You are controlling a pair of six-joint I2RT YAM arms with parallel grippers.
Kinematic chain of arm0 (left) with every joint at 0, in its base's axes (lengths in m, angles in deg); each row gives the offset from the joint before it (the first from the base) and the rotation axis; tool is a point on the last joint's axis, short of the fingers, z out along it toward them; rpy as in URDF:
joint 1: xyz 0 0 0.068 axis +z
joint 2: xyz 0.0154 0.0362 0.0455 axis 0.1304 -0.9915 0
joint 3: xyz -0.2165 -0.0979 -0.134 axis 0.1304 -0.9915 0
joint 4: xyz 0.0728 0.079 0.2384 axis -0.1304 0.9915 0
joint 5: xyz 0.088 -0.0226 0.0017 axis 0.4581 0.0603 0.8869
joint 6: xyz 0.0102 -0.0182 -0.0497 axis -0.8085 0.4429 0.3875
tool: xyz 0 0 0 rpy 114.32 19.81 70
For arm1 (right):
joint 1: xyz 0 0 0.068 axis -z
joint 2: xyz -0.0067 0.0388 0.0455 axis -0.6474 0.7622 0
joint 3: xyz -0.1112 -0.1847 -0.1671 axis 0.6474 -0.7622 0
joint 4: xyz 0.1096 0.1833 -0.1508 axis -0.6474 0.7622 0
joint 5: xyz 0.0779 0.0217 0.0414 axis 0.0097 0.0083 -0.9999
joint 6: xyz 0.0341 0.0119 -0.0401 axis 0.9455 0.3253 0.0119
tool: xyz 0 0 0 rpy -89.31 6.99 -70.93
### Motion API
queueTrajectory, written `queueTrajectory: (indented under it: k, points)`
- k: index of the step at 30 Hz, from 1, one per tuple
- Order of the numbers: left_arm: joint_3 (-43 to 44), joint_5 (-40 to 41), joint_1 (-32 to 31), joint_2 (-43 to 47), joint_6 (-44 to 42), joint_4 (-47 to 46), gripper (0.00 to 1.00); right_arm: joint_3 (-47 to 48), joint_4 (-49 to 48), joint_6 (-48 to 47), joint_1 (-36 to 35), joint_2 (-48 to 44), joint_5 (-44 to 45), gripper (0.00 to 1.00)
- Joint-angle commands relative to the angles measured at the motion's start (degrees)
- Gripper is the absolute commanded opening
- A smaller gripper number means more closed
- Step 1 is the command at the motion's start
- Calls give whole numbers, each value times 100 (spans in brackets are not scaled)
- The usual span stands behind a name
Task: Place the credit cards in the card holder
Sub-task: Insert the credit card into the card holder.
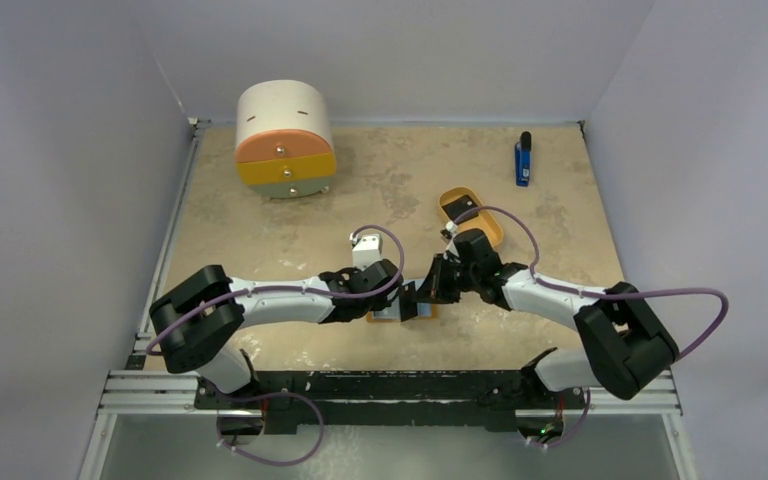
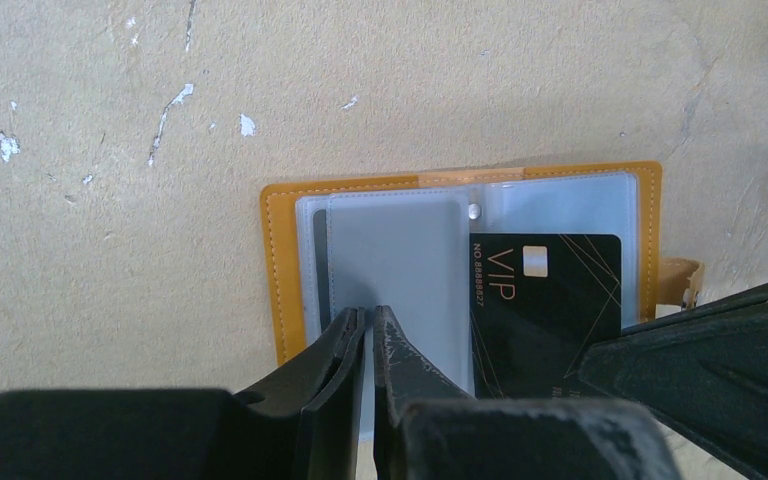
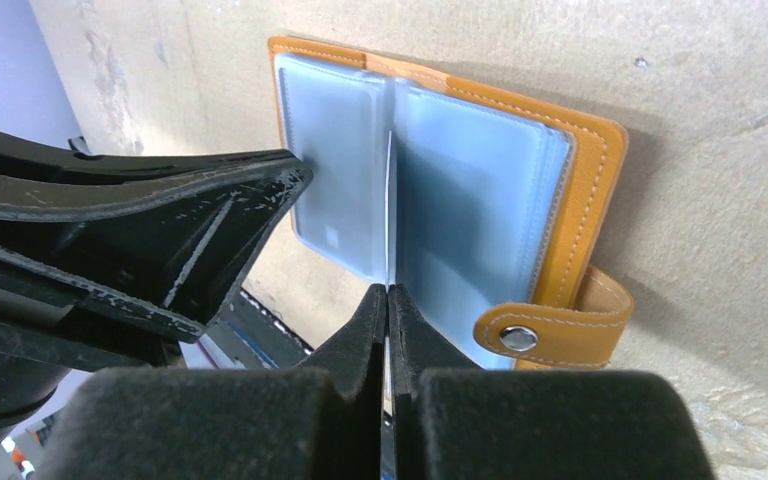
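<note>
Credit card [image 2: 545, 300], black with VIP in gold lettering, is clamped between the closed fingers of the right gripper [image 3: 388, 300], over the near half of the table [image 1: 260, 230]. From the right wrist it shows edge-on as a thin pale line running from the fingertips to the fold between two leaves of the card holder [image 2: 278, 270]. The holder lies open and flat on the table just under both grippers, its snap tab [image 3: 518, 338] off to one side. The left gripper [image 2: 368, 325] has its fingers drawn almost together on the near edge of a clear sleeve [image 2: 395, 260], seemingly pinching that leaf to hold the pockets apart.

The step in hand looks like insertion. The card's leading edge is at the sleeves, but whether it has entered a pocket mouth I cannot tell. The next move calls for a straight push along the card's own plane, with the leaf held steady. A tilted card would likely jam on the plastic lip or slide between leaves and not into a pocket.

Farther off, near the right arm, a tan oval tray [image 1: 488, 233] holds a dark flat thing, perhaps a second card awaiting its turn. At the far side lie a blue-and-black stick [image 1: 523, 160] and, well apart to the left, a round drawer cabinet [image 1: 285, 140].
</note>
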Motion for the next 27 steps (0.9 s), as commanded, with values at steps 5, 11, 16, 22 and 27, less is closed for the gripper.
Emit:
queueTrajectory:
  k: [5, 11, 16, 22, 27]
  points:
    - [-133, 80, 26, 32, 22, 398, 8, -41, -448, -128, 19, -70, -153, 0]
    - [-142, 81, 26, 33, 33, 412, 8, -120, -612, -107, 21, -78, -220, 0]
    - [-128, 69, 26, 42, 31, 425, 8, -213, -842, -51, 21, 8, -310, 0]
    - [-139, 53, 26, 24, 48, 412, 7, -386, -1198, 75, 20, 54, -156, 0]
    - [-150, 41, 26, 17, 62, 398, 7, -481, -1432, 168, 19, 89, -70, 0]
